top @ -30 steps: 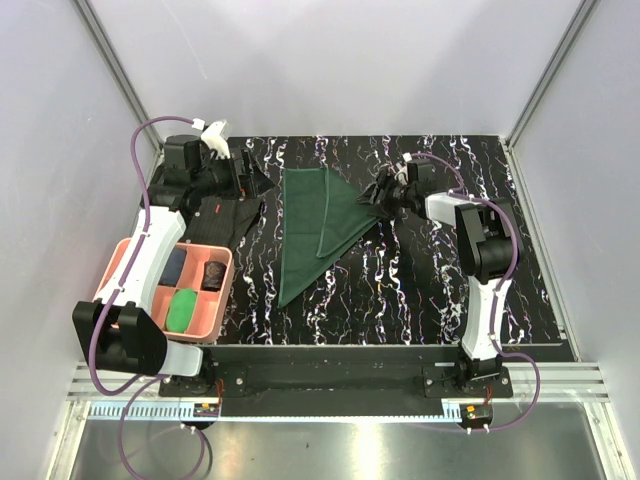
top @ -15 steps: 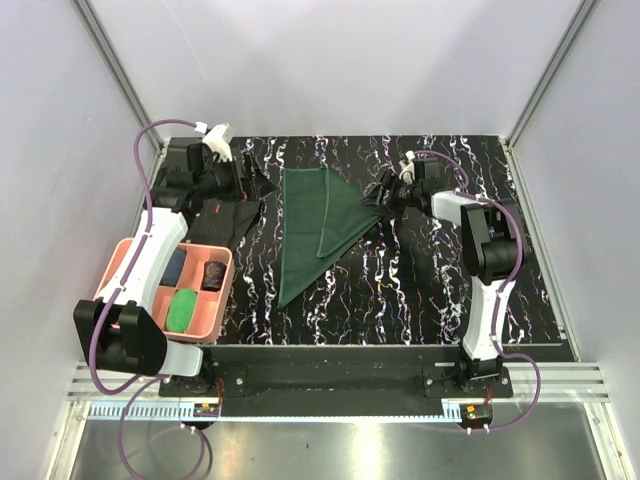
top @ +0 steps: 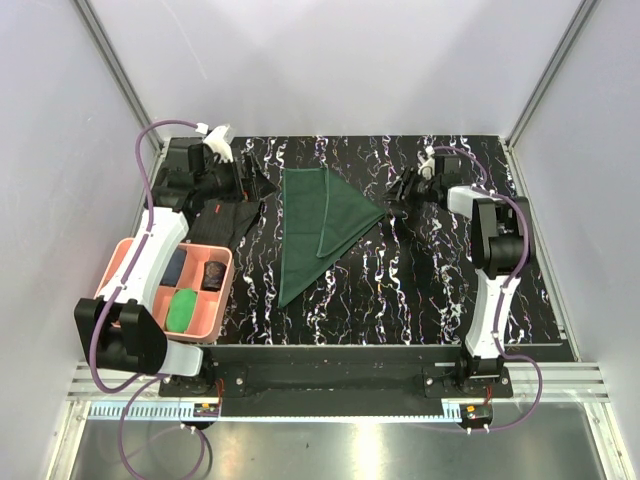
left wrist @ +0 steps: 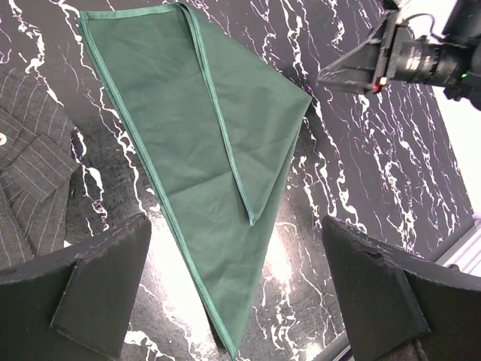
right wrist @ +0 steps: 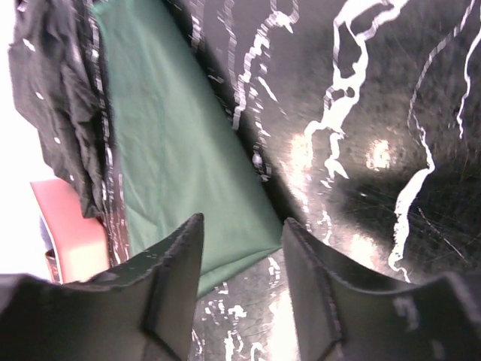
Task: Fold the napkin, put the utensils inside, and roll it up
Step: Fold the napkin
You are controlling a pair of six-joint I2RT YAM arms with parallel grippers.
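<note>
The dark green napkin [top: 315,225] lies folded into a long triangle on the black marbled table, with one point toward the near edge. It also shows in the left wrist view [left wrist: 203,135] and the right wrist view [right wrist: 180,150]. My left gripper [top: 265,180] hovers open and empty at the napkin's far left, its jaws wide apart over the cloth [left wrist: 237,293]. My right gripper [top: 393,197] is open and empty just right of the napkin's right corner [right wrist: 240,248], apart from it. The orange-red fork does not show in any view.
A dark pinstriped shirt [top: 235,205] lies crumpled left of the napkin, under the left arm. A pink tray [top: 130,265] with a blue, a brown and a green item stands at the near left. White walls close in the table.
My right gripper has drawn back to the right, off the napkin's right corner, which now lies flat. The left arm has barely moved.
</note>
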